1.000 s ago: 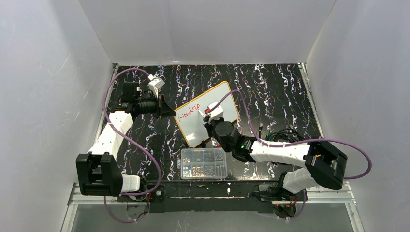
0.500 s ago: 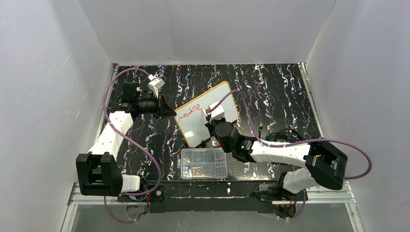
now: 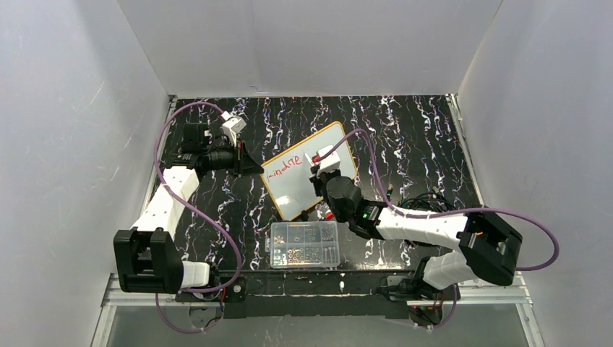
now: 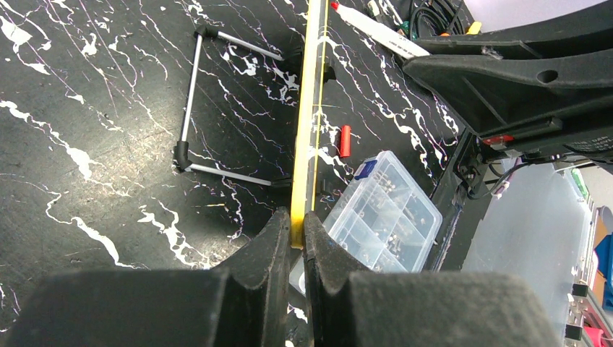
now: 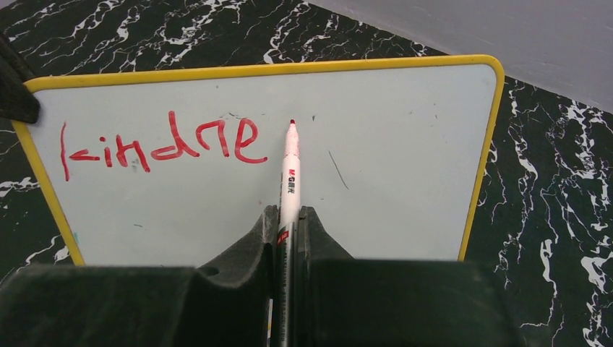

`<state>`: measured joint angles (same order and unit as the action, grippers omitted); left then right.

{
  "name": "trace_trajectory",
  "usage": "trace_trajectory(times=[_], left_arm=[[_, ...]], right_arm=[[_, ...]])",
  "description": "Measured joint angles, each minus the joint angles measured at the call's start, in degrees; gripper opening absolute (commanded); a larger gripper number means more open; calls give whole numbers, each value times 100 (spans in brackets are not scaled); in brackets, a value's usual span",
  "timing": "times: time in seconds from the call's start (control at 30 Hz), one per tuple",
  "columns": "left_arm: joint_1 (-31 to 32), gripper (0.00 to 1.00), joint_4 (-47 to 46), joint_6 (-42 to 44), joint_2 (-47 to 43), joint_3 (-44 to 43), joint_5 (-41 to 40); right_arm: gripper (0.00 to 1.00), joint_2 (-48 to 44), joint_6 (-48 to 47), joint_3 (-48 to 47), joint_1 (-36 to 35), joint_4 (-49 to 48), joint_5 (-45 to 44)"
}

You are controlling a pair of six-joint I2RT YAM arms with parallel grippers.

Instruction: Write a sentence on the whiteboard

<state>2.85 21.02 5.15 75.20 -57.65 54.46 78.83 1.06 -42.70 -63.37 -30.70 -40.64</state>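
While left gripper [image 4: 298, 228] pinches whiteboard [image 5: 390, 202], right gripper [image 5: 288, 213] — clamping marker [image 5: 290, 163] — has slid rightward.

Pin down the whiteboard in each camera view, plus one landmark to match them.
Top external: the whiteboard mid-table, angled, between the arms.
Left wrist: edge-on, its yellow rim running up from the fingers.
Right wrist: face-on, filling the frame, red writing at left.
Landmark: the left gripper clamped on the board's left edge, seen in all three.
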Motion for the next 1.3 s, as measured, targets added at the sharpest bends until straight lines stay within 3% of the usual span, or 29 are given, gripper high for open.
trace_trajectory(times=[1.3], left_arm=[[-2, 0, -4, 0, 0, 0, -26]], right_arm=[[1, 144, 105, 59, 66, -59, 251]])
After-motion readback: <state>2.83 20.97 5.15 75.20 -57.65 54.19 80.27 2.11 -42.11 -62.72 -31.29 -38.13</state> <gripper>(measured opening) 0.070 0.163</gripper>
